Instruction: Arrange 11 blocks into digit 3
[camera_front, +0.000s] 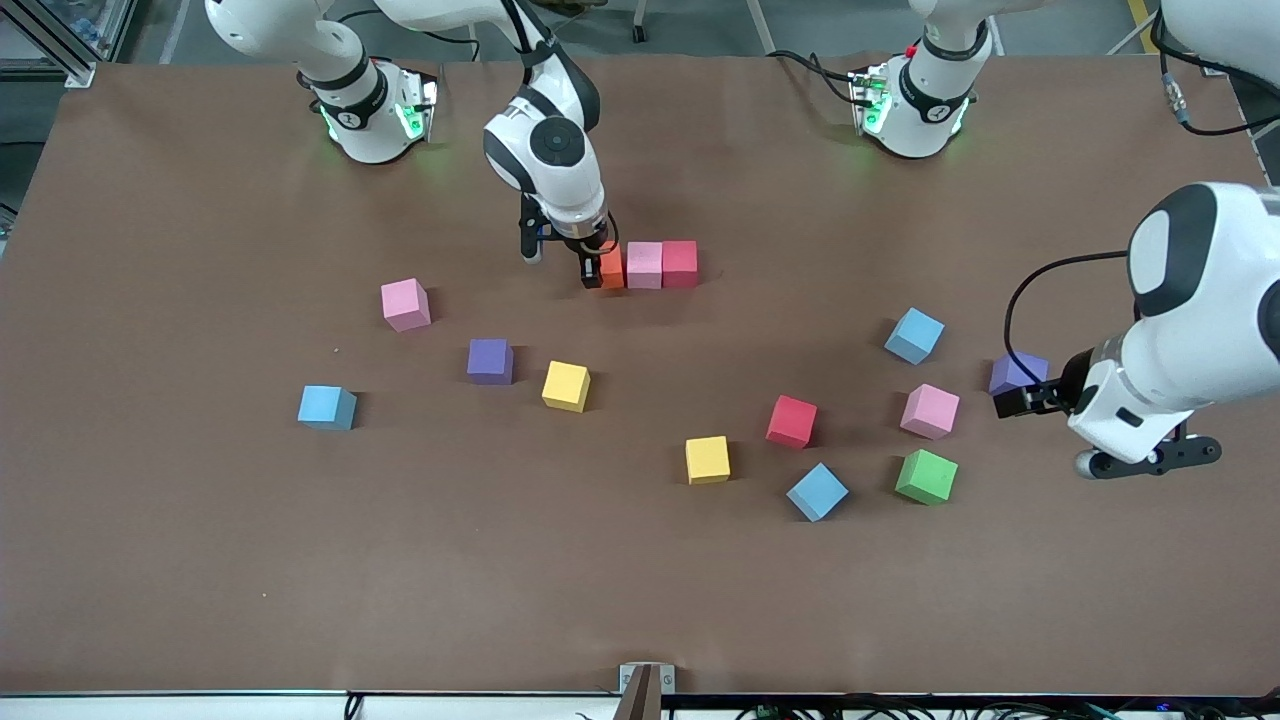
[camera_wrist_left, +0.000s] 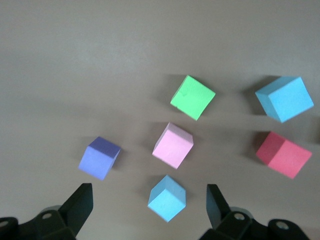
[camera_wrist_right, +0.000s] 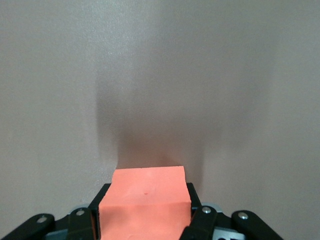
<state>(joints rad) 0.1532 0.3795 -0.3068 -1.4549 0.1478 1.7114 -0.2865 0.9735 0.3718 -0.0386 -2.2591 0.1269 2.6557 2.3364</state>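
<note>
In the front view, the right claw (camera_front: 592, 268) stands low on the brown desk (camera_front: 200, 560), its fingers closed on the orange block (camera_front: 611, 268), which sits at the end of a short row touching a pink block (camera_front: 644, 265) and then a red block (camera_front: 680, 263); this row is all there is of the digit 3 so far. The other blocks lie scattered nearer the camera: pink (camera_front: 405, 304), purple (camera_front: 490, 361), yellow (camera_front: 566, 386) and light blue (camera_front: 326, 407) toward the right arm's end, and yellow (camera_front: 707, 460), red (camera_front: 792, 421), light blue (camera_front: 817, 491), pink (camera_front: 930, 411), light blue (camera_front: 914, 335) and a green cube (camera_front: 927, 476) toward the left arm's end. The left claw (camera_front: 1020, 400) is moving high above the desk by a second purple cube (camera_front: 1015, 372). In the left wrist view, the left claw (camera_wrist_left: 150, 207) is spread wide and holds nothing, above purple (camera_wrist_left: 99, 157), pink (camera_wrist_left: 173, 145), light blue (camera_wrist_left: 167, 198) and green (camera_wrist_left: 192, 97) cubes. In the right wrist view, the right claw (camera_wrist_right: 145, 210) clamps the orange block (camera_wrist_right: 146, 202) on both sides.
</note>
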